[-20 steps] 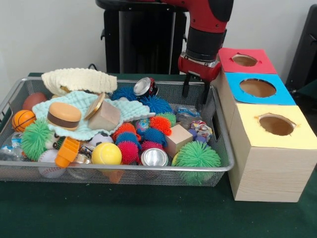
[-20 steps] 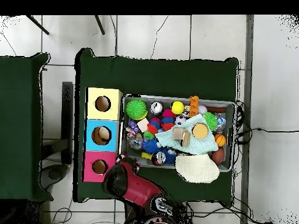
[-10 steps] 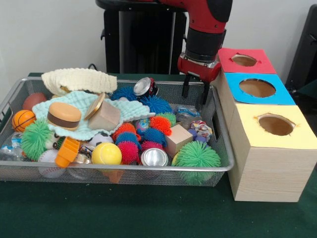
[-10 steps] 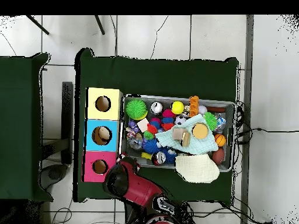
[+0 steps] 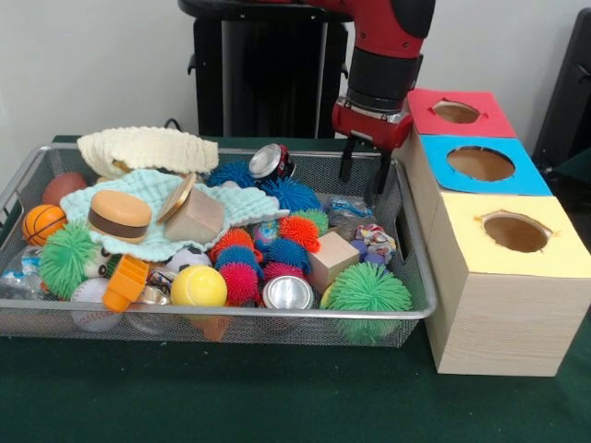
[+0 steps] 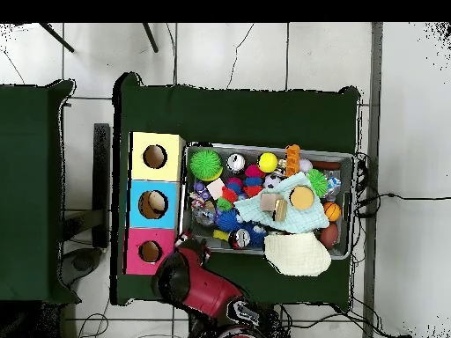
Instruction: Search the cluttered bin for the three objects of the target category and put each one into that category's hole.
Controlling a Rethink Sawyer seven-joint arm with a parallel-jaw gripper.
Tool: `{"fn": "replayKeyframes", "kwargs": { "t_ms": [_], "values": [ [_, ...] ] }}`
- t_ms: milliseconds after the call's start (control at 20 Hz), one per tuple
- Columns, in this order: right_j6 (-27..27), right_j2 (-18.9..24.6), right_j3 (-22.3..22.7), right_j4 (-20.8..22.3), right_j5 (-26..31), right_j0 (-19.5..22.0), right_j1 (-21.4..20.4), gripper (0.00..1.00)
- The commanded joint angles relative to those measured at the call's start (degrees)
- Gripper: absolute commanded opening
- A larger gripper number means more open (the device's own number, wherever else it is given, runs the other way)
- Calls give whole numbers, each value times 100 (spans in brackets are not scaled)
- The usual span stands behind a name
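hand (image 5: 363, 173) released, empty, over bin (image 5: 417, 268) corner | overhead: arm (image 6: 195, 283) hides it

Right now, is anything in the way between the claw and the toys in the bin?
Nothing visible. The claw hangs open and empty above the bin's far corner beside the red box, with only air between it and the toys below.

We see even, bright indoor light in the front view, soft shadow under the wire bin (image 5: 406, 318) toward 6 o'clock, small glare on the silver can (image 5: 287, 293) top. Green cloth (image 5: 231, 397) stays dim. Overhead is flatter, objects tiny, detail soft; white floor (image 6: 410, 132) bright at 3 o'clock.
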State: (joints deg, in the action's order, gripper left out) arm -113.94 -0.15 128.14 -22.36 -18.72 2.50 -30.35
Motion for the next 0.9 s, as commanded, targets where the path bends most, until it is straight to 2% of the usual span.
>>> {"fn": "replayKeyframes", "kwargs": {
  "t_ms": [50,300,450,650,900],
  "values": [
    [-2055,676,631,-158,-42,-268,389,100],
    [-2535,886,804,-197,-255,-333,504,100],
    [-2676,800,798,-306,-412,-561,564,100],
    [-2448,767,618,-22,-312,-279,652,100],
    [-1861,703,66,323,-71,262,960,100]
  ]
}}
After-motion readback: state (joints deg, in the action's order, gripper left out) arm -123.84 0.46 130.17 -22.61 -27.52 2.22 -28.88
